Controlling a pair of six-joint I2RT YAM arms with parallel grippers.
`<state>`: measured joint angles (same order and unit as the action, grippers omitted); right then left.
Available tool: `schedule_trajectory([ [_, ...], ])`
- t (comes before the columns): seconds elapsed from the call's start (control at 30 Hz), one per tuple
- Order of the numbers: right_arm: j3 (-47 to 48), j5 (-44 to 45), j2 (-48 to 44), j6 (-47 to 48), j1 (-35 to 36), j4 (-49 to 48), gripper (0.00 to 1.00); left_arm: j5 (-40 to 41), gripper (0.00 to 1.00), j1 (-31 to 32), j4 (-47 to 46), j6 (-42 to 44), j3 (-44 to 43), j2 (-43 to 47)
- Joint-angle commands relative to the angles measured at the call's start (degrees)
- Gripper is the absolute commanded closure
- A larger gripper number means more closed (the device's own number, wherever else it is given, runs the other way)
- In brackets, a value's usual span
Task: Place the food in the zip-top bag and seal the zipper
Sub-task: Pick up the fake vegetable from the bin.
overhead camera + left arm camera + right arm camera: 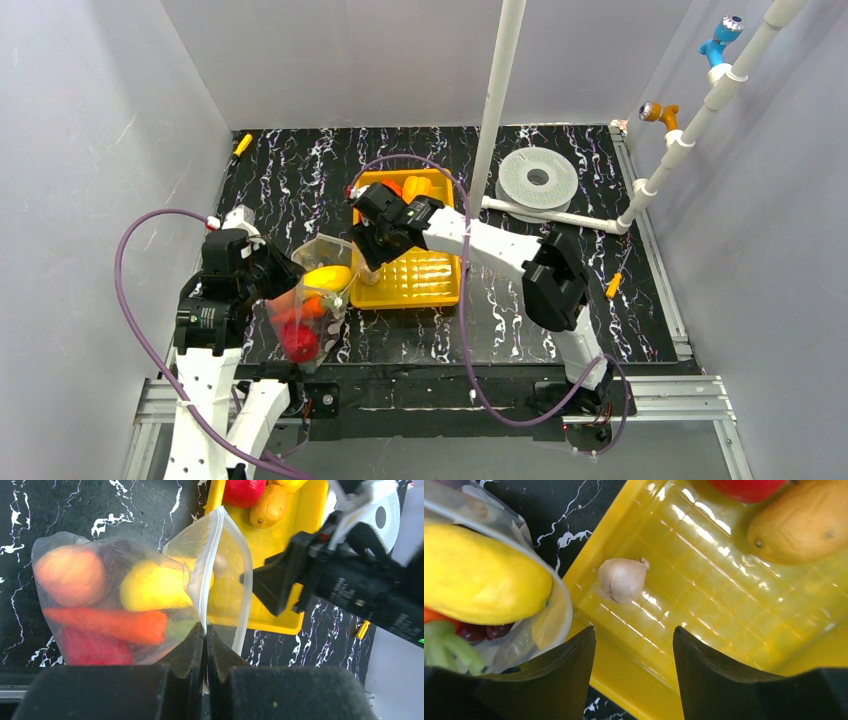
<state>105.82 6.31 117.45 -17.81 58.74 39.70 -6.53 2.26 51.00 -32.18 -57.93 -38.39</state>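
The clear zip-top bag point(310, 310) lies left of the yellow tray point(425, 280) with its mouth open toward the tray. It holds a yellow fruit point(155, 585), an orange carrot point(110, 622), a red piece point(90, 647), a tan-red fruit point(70, 575) and grapes point(486, 630). My left gripper point(205, 630) is shut on the zipper strip point(205, 575) at the bag's mouth. My right gripper point(634, 635) is open and empty over the tray's near-left edge, beside the bag's mouth. A small tan garlic point(623, 579), a tan potato point(804, 522) and a red fruit point(746, 487) lie in the tray.
A white pipe frame point(500, 110) stands right of the tray, with a grey-white disc point(538, 178) at its foot. A small yellow piece point(614, 285) lies right of the tray, another point(243, 144) at the back left. Grey walls close in the black marbled table point(300, 180).
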Motion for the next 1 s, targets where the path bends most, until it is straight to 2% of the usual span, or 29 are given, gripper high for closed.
schedule_trajectory([
  [0.0,-0.35,-4.03,2.81,-0.86,0.5,-6.08,0.36,0.02,1.0,0.14,0.11,0.37,-1.67,0.25],
  [0.4,-1.65,-9.14,7.55,-2.45,0.5,-10.55,0.37,-1.22,1.0,0.18,-0.2,-0.12,-0.98,0.46],
  [0.97,0.98,-6.62,11.87,-2.09,0.52,-9.21,0.4,-1.87,1.0,0.11,-0.03,-0.02,-0.25,0.84],
])
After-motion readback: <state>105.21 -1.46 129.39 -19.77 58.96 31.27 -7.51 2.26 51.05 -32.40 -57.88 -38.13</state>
